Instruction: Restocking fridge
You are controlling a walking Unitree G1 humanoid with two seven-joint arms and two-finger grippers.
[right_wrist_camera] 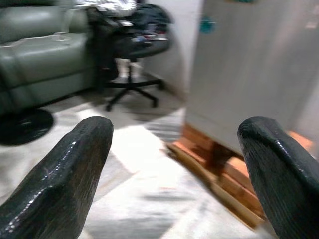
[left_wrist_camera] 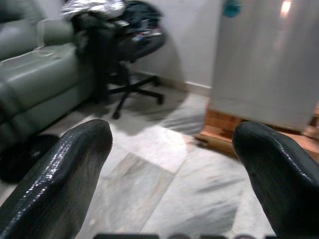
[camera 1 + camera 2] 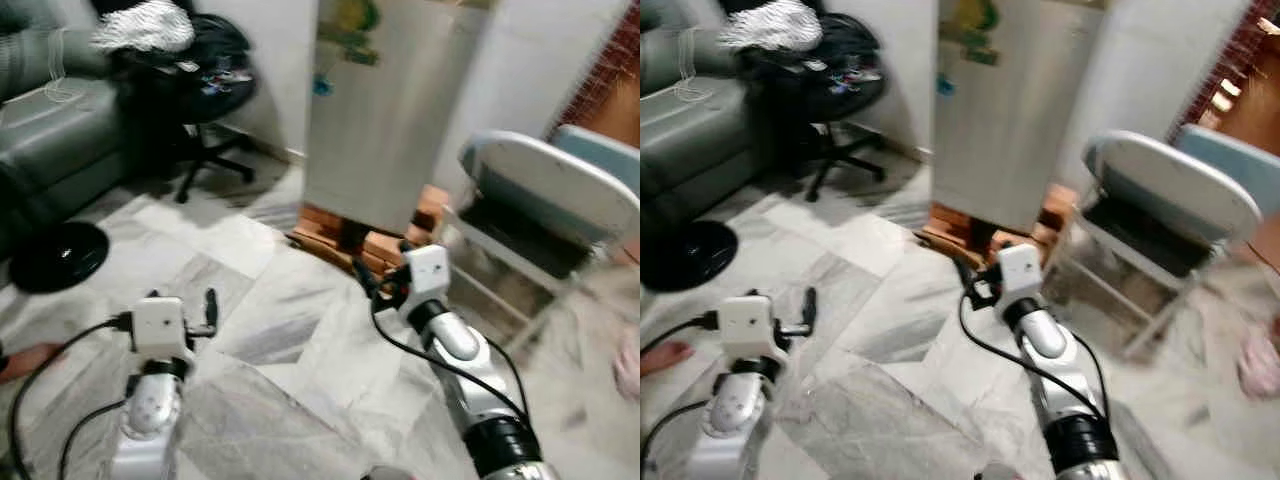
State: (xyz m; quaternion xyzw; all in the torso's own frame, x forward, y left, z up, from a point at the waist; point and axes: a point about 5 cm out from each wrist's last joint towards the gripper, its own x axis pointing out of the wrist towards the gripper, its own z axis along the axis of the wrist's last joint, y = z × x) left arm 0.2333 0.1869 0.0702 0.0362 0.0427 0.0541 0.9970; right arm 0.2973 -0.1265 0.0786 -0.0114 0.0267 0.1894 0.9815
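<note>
The silver fridge (image 3: 385, 110) stands ahead against the wall, door closed, resting on wooden blocks (image 3: 345, 235). My left gripper (image 3: 205, 310) hovers well above the marble floor at the lower left, open, nothing between its fingers (image 2: 65, 174). My right gripper (image 3: 375, 280) is held out toward the base of the fridge, open and empty, its fingers (image 1: 70, 169) spread wide. The fridge (image 1: 254, 79) fills the far side of the right wrist view.
A folding chair (image 3: 540, 200) stands just right of the fridge. A black office chair (image 3: 200, 90) piled with clothes sits at the left, beside a grey sofa (image 3: 50, 130). A black round base (image 3: 55, 255) lies on the floor at left.
</note>
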